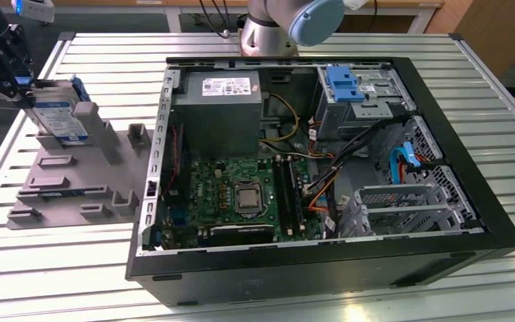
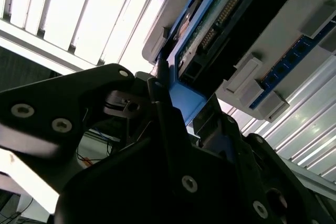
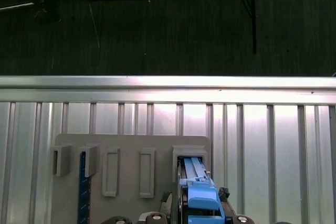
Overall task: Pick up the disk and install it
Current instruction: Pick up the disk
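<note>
Remotely, I have my claw (image 2: 184, 100) clamped on the blue frame of the disk (image 1: 61, 119), which stands upright in the grey rack (image 1: 70, 181) beside the computer case (image 1: 329, 275). I judge it rigid, weighty and shock-sensitive, best held by the frame edges.

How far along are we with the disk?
Nothing is finished yet: the disk stands upright in the grey holder, outside the case. In hand: the gripper is at the disk's top end. Left: the lift and the install into the case.
</note>
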Robot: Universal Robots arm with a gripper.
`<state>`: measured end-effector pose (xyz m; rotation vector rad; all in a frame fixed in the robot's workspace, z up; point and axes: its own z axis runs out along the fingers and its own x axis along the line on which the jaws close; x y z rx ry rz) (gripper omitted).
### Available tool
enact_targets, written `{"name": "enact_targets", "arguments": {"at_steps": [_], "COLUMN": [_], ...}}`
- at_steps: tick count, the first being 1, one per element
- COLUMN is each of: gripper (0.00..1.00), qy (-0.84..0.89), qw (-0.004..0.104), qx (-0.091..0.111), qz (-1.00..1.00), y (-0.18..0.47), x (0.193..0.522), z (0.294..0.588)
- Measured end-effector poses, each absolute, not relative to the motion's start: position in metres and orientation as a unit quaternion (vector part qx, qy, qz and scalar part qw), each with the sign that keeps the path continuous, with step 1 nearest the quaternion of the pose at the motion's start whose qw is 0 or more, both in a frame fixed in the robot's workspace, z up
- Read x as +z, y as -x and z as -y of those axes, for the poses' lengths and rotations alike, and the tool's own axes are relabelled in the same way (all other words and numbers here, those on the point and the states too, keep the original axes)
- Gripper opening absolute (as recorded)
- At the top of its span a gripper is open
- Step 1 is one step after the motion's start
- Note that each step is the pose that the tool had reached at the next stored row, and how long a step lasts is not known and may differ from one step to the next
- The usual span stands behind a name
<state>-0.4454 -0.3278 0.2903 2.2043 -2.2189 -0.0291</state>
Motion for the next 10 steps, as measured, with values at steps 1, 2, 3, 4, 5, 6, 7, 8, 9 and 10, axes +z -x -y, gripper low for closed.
{"name": "enact_targets", "arguments": {"at_steps": [1,2,3,4,5,6,7,8,9,10], "gripper": [0.44,0.44,0.44,0.43,0.43,0.43,0.36,0.36,0.36,0.36], "qy": [-0.705,-0.705,-0.705,-0.705,-0.705,-0.705,-0.705,-0.705,-0.705,-0.705], "qw": [0.007,0.007,0.007,0.007,0.007,0.007,0.007,0.007,0.007,0.007], "qx": [-0.009,-0.009,-0.009,-0.009,-0.009,-0.009,-0.009,-0.009,-0.009,-0.009], "qz": [0.709,0.709,0.709,0.709,0.709,0.709,0.709,0.709,0.709,0.709], "y": [0.4454,0.4454,0.4454,0.4454,0.4454,0.4454,0.4454,0.4454,0.4454,0.4454], "x": [0.2903,0.2904,0.2904,0.2904,0.2904,0.2904,0.2904,0.2904,0.2904,0.2904], "z": [0.3278,0.3278,0.3278,0.3278,0.3278,0.3278,0.3278,0.3278,0.3278,0.3278]}}
